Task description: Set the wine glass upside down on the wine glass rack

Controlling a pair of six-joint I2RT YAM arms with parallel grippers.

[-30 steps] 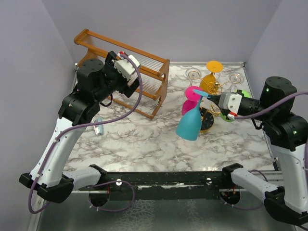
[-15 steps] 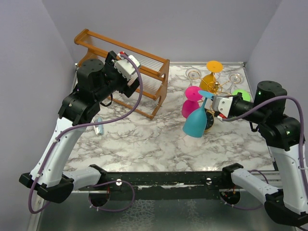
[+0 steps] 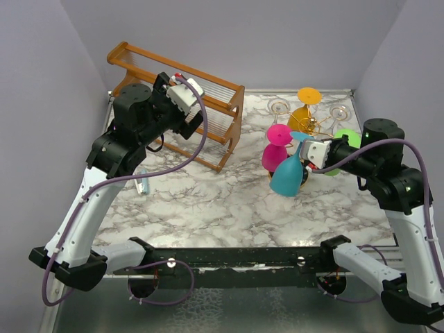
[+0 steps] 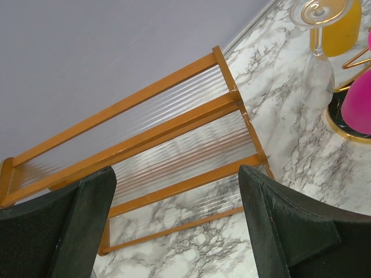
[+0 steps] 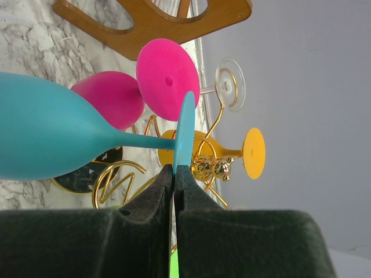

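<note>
My right gripper (image 3: 309, 150) (image 5: 174, 168) is shut on the foot rim of a teal wine glass (image 3: 286, 177) (image 5: 46, 136). The glass hangs tilted, bowl down and to the left, foot up, right in front of the gold wire rack (image 3: 316, 125) (image 5: 119, 171). Its bowl covers part of the rack's black, gold-rimmed base (image 5: 87, 180). Pink (image 3: 275, 149), orange (image 3: 303, 111) and green (image 3: 345, 141) glasses hang upside down on the rack. My left gripper (image 3: 193, 125) (image 4: 178, 174) is open and empty, held high over the wooden shelf.
A brown slatted two-tier shelf (image 3: 216, 95) (image 4: 174, 124) stands at the back left. Two clear glasses (image 3: 279, 106) (image 3: 338, 113) hang at the rack's back side. A small pale item (image 3: 143, 183) lies on the marble table at the left.
My right gripper has drawn back to the right toward the rack with the teal glass. The glass's bowl now hangs lower and closer to the rack base. The left arm barely moved.
</note>
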